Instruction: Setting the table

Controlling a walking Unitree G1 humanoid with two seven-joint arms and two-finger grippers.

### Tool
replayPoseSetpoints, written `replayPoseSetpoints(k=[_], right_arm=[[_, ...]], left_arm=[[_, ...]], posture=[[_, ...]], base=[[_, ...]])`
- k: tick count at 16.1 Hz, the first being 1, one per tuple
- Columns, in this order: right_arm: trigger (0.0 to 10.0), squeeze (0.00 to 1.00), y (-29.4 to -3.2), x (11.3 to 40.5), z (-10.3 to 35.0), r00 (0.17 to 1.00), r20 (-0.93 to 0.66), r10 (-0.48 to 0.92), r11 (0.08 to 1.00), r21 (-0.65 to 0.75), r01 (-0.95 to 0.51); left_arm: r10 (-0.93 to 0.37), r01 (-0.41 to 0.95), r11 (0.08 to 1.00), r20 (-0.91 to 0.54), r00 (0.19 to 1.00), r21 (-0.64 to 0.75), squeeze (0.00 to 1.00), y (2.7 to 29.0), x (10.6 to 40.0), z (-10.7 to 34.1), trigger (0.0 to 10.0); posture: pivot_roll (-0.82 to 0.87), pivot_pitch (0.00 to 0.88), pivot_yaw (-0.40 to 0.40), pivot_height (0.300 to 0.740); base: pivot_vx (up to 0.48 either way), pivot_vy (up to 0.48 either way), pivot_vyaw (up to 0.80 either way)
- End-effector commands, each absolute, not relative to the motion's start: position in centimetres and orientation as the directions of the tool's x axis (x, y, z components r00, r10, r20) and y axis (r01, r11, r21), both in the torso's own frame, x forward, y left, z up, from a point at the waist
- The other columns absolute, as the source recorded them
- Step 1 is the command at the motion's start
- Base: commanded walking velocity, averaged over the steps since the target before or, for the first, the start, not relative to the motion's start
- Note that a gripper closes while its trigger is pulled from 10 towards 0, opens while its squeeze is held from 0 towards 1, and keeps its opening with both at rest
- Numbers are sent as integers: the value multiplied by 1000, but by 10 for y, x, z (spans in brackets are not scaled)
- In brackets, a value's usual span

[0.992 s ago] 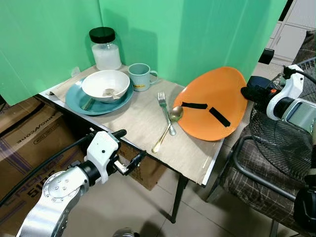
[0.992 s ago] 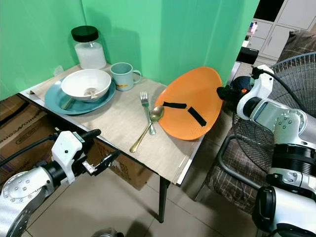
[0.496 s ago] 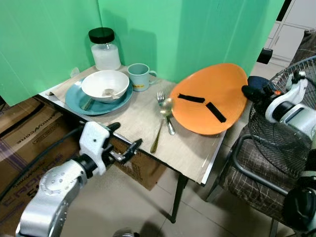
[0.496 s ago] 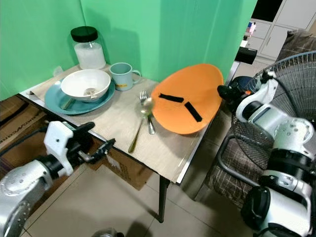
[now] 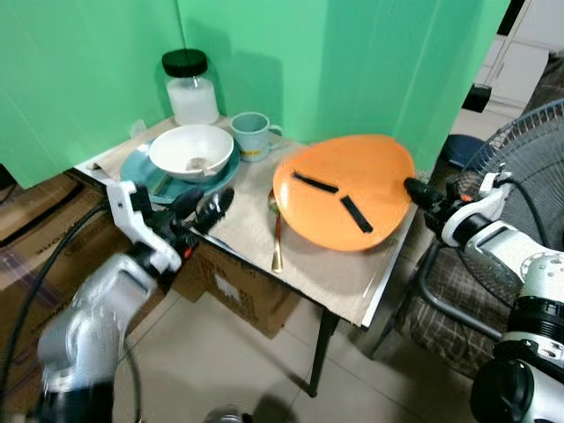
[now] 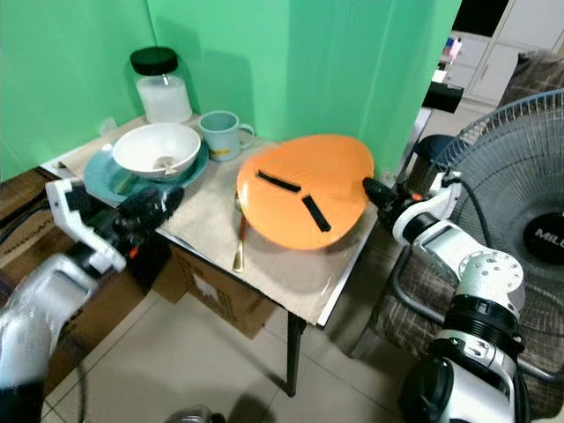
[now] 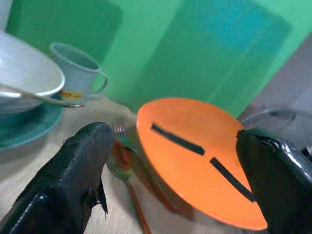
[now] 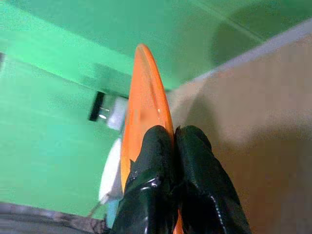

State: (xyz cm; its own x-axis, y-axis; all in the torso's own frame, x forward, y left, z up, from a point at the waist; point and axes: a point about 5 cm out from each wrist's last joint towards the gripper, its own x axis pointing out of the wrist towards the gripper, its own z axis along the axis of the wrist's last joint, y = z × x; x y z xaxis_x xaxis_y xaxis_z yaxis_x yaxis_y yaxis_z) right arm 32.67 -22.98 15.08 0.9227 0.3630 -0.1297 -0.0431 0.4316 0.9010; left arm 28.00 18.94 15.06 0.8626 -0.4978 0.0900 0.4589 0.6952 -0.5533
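Note:
An orange plate (image 5: 344, 203) with two black strips hangs tilted low over the table's right half. My right gripper (image 5: 412, 187) is shut on its right rim; the right wrist view has the two fingers (image 8: 156, 146) pinched on the thin orange edge. A gold spoon (image 5: 276, 245) lies partly under the plate's left edge, and fork tines (image 7: 118, 129) peek out beside it. My left gripper (image 5: 204, 204) is open over the table's front left edge, next to the teal plate (image 5: 141, 174) that carries a white bowl (image 5: 191, 150).
A blue-grey mug (image 5: 253, 134) and a black-lidded jar (image 5: 191, 85) stand at the back of the table (image 5: 326, 273). Green screens close off the back. A fan (image 5: 529, 145) and a chair (image 5: 449, 295) stand to the right, cardboard boxes (image 5: 40, 225) to the left.
The orange plate has swung left and lower, now lying flatter and covering most of the fork. My left gripper has risen a little and moved across toward the teal plate.

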Motion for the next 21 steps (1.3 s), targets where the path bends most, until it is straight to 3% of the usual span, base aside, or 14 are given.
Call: replayPoseSetpoints(k=[1, 3, 4, 6, 7, 14, 17, 19, 21], right_arm=[[0, 0, -231, 328, 168, 931, -43, 362, 404, 908, -114], [0, 0, -229, 328, 170, 930, -27, 367, 394, 910, -129], [0, 0, -227, 327, 173, 928, -12, 373, 386, 911, -143], [0, 0, -226, 326, 174, 926, -2, 377, 381, 912, -153], [0, 0, -218, 322, 183, 906, 50, 420, 356, 909, -216], [0, 0, -189, 308, 183, 846, 74, 528, 349, 890, -295], [0, 0, -185, 304, 185, 841, 89, 533, 334, 892, -306], [0, 0, -181, 300, 185, 826, 103, 555, 322, 889, -327], [0, 0, -179, 298, 184, 819, 105, 564, 318, 888, -333]], left_arm=[[-509, 448, 666, 75, 857, -597, 1000, 191, 281, 145, 10000], [-528, 413, 629, 28, 848, -658, 1000, 191, 285, 131, 10000], [-540, 389, 597, 7, 842, -702, 380, 191, 287, 123, 10000], [-548, 372, 573, -4, 837, -730, 380, 191, 288, 118, 10000], [-594, 385, 479, 31, 804, -789, 0, 188, 295, 119, 10000], [-712, 492, 319, 138, 689, -810, 0, 171, 307, 133, 10000], [-720, 500, 327, 132, 681, -802, 0, 170, 310, 132, 10000], [-727, 516, 284, 169, 665, -808, 0, 169, 310, 134, 0], [-731, 526, 266, 186, 656, -808, 0, 168, 310, 136, 0]], posture=[[70, 0, 41, 740], [62, 0, 45, 740], [60, 0, 45, 740], [60, 0, 45, 740], [55, 0, 45, 740], [47, 0, 58, 740], [47, 0, 61, 740], [43, 0, 65, 740], [41, 0, 67, 740]], base=[[0, 0, 0], [0, 0, 0], [0, 0, 0], [0, 0, 0], [0, 0, 0], [0, 0, 0], [0, 0, 0], [0, 0, 0], [0, 0, 0]])
